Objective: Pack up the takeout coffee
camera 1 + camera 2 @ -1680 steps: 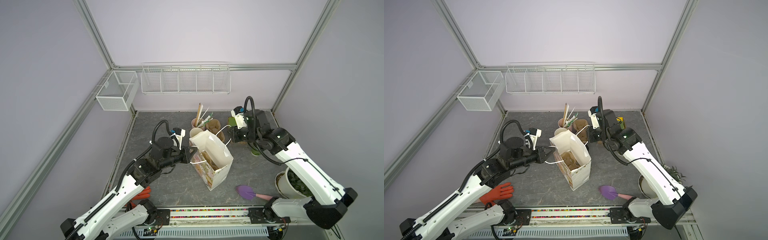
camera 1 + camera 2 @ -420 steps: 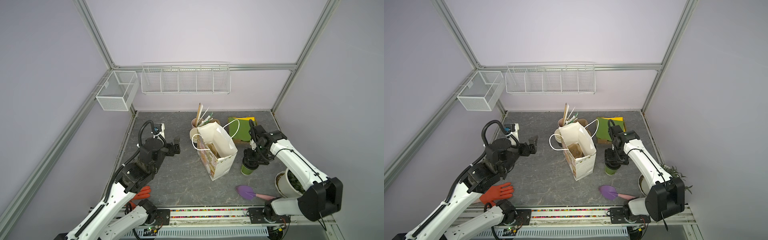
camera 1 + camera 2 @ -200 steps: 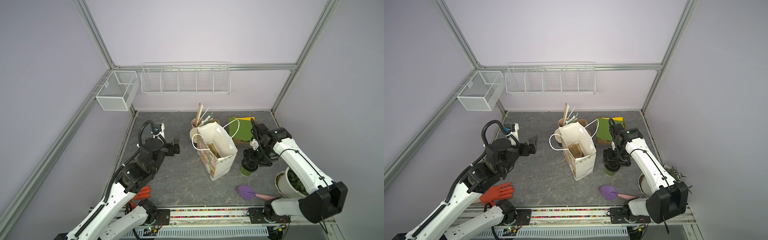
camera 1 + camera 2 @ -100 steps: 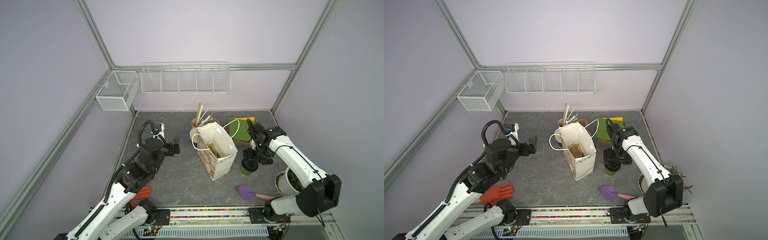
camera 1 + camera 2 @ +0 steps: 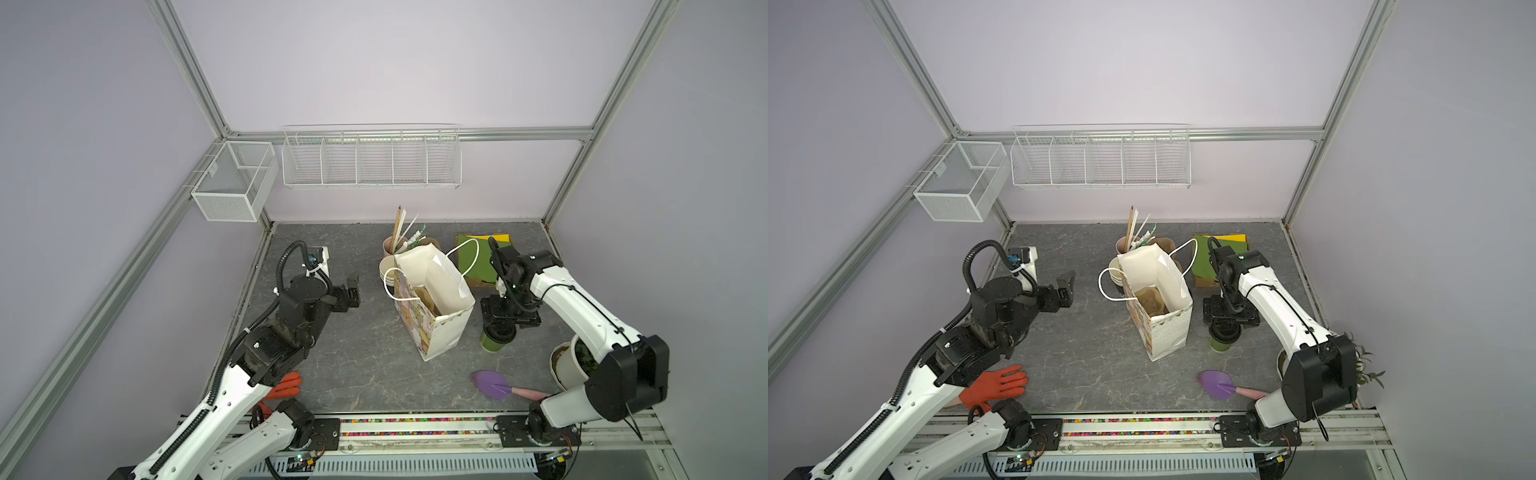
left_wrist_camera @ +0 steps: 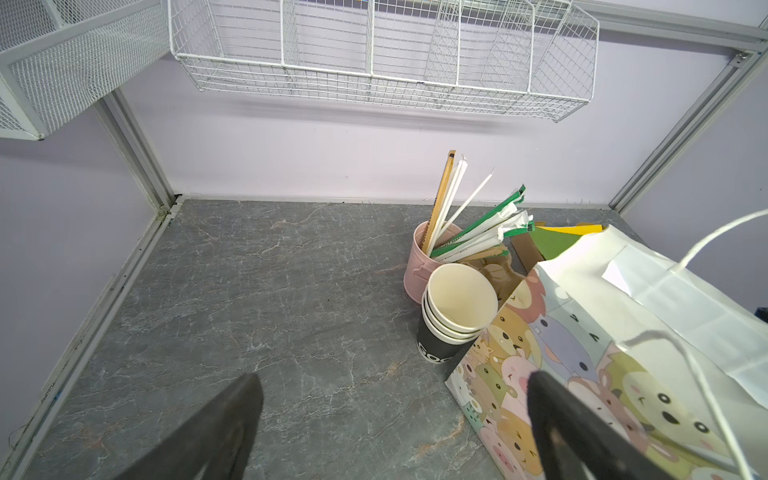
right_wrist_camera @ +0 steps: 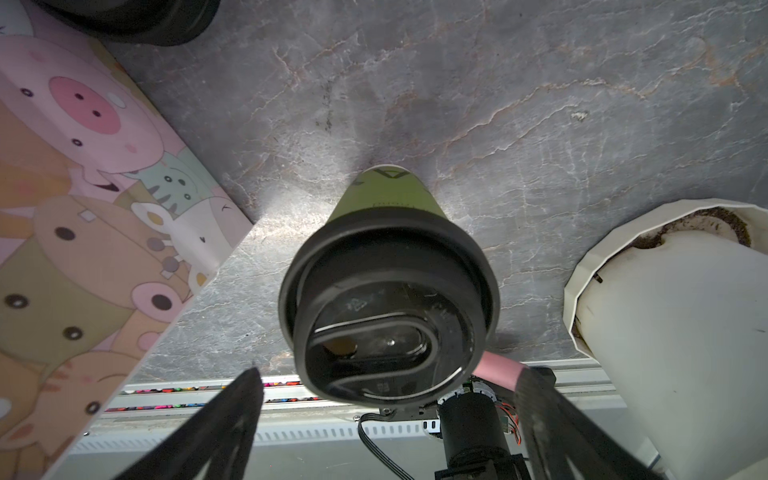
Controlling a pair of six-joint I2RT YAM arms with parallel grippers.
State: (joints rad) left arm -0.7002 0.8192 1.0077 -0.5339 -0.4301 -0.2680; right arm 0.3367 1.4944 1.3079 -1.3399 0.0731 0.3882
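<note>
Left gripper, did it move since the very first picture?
Yes. Earlier it was at the paper bag's mouth, next to the stack of cups; now the left gripper sits farther left, well clear of both.

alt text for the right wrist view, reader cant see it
A dark-green takeout coffee cup with a black lid stands upright on the grey marbled table, below the right claw, which is open wide and clear of it. A cartoon-animal paper bag stands on one side, a white plant pot on the other.
</note>
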